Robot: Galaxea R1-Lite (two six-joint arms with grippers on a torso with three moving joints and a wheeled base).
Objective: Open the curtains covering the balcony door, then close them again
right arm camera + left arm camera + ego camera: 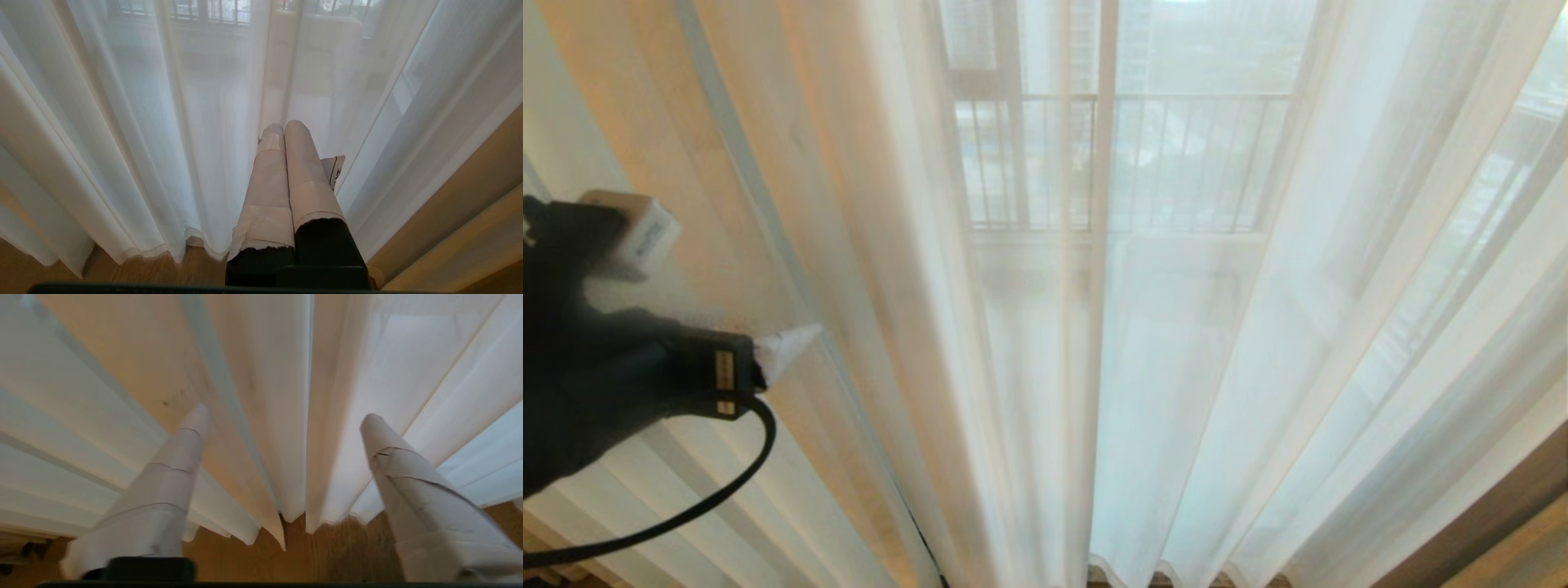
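The curtains (286, 428) hang straight up-down just in front of the left gripper (282, 416), held spread w/ nothing pinched, nearer than the right gripper (284, 126), pressed together

Sheer white curtains (1176, 367) in vertical pleats, tan drape (470, 196), brown wood-grain floor (327, 551).

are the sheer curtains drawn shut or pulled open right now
Shut. The curtains hang spread across the whole balcony door, their two edges meeting at the middle with no bare gap; the railing shows only through the fabric.
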